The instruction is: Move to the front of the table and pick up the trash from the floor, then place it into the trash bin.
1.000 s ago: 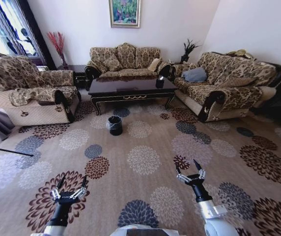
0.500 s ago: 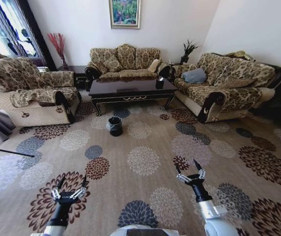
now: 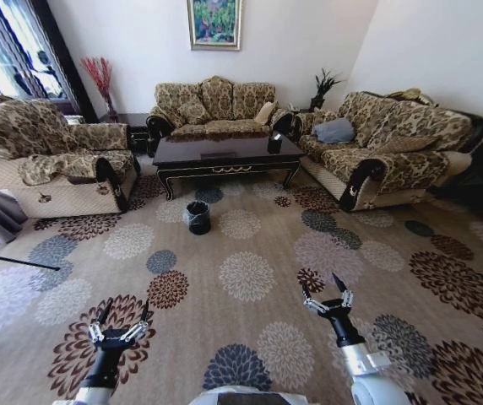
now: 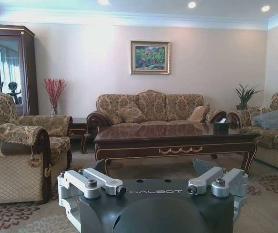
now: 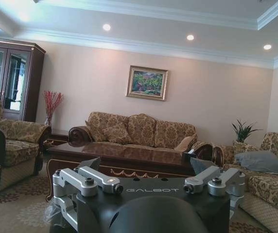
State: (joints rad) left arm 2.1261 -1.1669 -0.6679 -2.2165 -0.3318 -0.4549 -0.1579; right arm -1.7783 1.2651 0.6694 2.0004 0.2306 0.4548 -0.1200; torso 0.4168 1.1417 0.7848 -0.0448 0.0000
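Both grippers splayed; trash bin (image 3: 197, 216) seemingly just before table (image 3: 225, 150).

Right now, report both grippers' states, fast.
Left gripper: open, holding nothing, well above the carpet.
Right gripper: open, holding nothing, well above the carpet.

Bright daylight, fisheye-bent edges
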